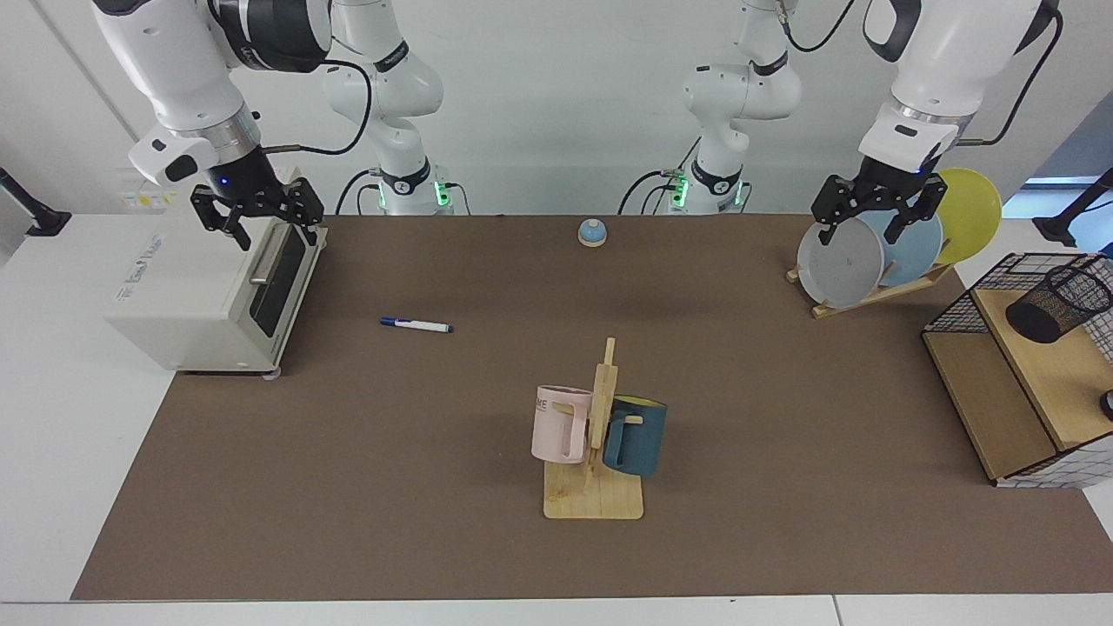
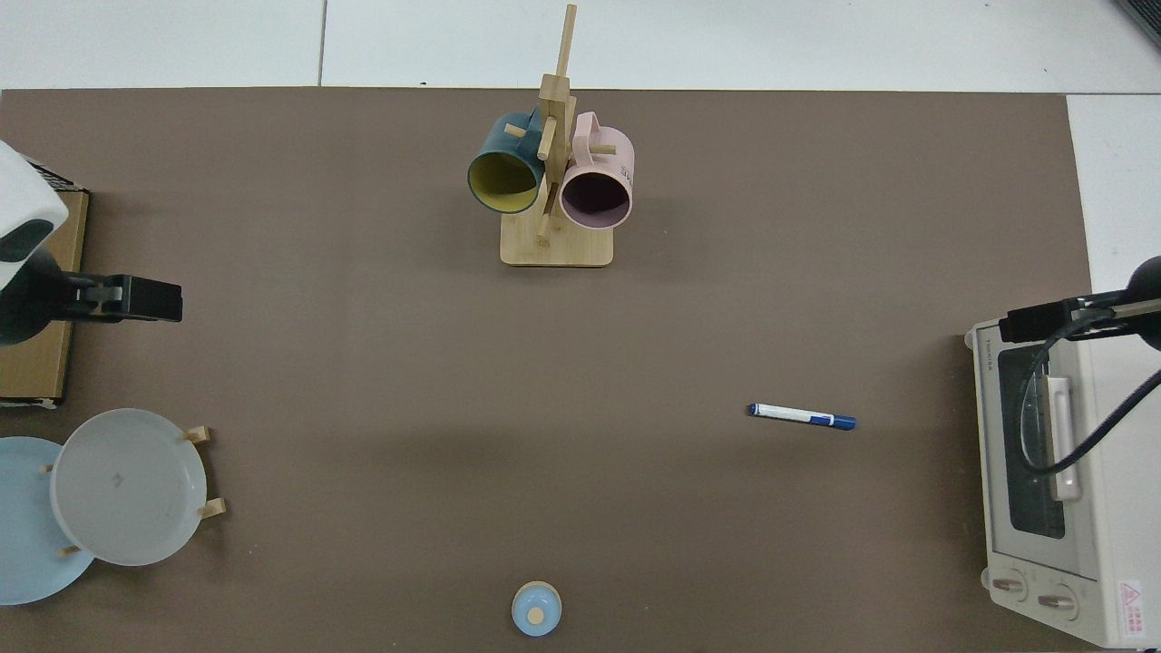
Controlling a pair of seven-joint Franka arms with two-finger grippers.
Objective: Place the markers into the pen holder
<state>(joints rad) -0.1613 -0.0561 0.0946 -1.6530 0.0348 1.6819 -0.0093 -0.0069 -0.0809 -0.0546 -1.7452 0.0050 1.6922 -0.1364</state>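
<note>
Nothing gripped yet: opening step, by the look of it, with the marker (image 1: 416,325) lying flat on the brown mat (image 1: 435,435) at centre-left of the facing view, dark cap pointing toward the toaster oven (image 1: 209,291) at the left edge. Well apart from the pen holder (image 1: 1059,303), which sits tilted on the wooden shelf of the wire rack (image 1: 1013,391) at the far right edge.

Right claw (image 1: 258,211) hanging above the oven's top front edge at upper left, fingers spread and empty. Left claw (image 1: 878,210) hovering in front of the plates on the plate rack (image 1: 869,261) at upper right, likewise spread and empty, waiting.

Next move, probably: right claw down and toward frame centre onto the marker, fingers straddling the slim barrel across its width, low enough to pinch without skidding it. Then a long carry, perhaps a handover, since the holder stands on the opposite side.

Tabletop white beneath the mat; mug stand (image 1: 594,452) at lower centre, small blue bell (image 1: 592,232) at upper centre, pale wall behind.
</note>
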